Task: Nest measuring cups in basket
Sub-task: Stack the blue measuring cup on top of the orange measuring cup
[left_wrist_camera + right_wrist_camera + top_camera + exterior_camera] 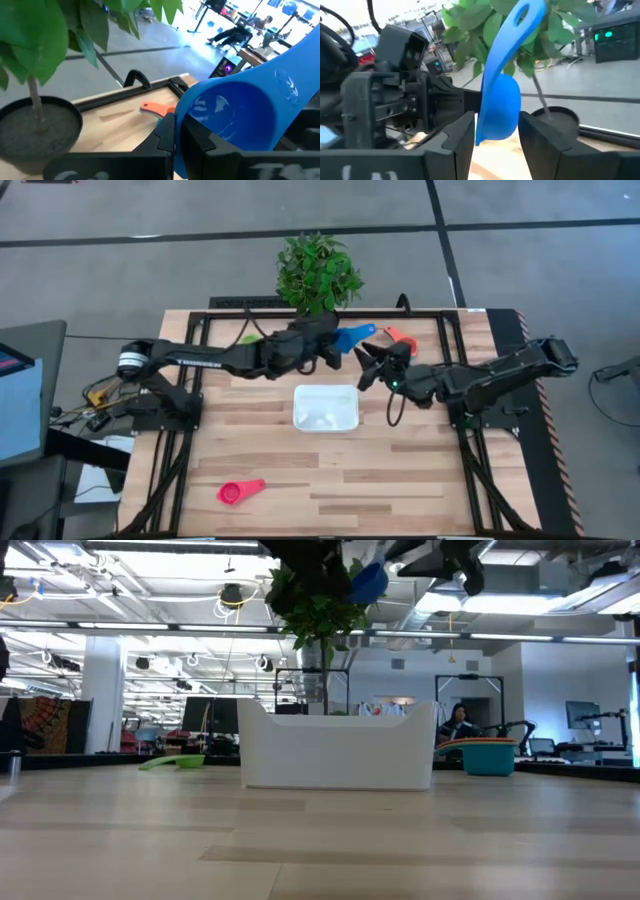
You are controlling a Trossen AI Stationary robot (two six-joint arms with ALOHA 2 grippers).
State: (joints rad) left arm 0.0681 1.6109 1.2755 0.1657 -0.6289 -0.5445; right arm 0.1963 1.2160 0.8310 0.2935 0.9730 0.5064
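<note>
Left gripper (335,352) is clamped on the rim of the blue cup (354,336), holding it in the air above the table's far edge, just in front of the plant (318,270). Your right gripper (372,367) faces it with its fingers spread to either side of the cup's bowl; the right wrist view shows daylight on both sides, so nothing is gripped there yet. This looks like a handover between the arms.

To do it well, centre the right fingers (460,137) on the bowl before you close, and close until the cup is firmly pinched. Only then release the left. If you let go early, the cup drops near the far edge, beside the pot. Keep the handle clear of the plant's leaves while you pull away.

The basket (326,408) sits at the middle of the table, nearer than both grippers, and from above no cup shows in it. Carry the blue cup down to it and set it bowl-up, flat on the floor of the basket, so the smaller ones can stack inside.

Other cups wait on the table: a green cup (248,338) toward the far left, an orange cup (402,337) at the far edge to the right, and a red cup (240,492) near the front left.
</note>
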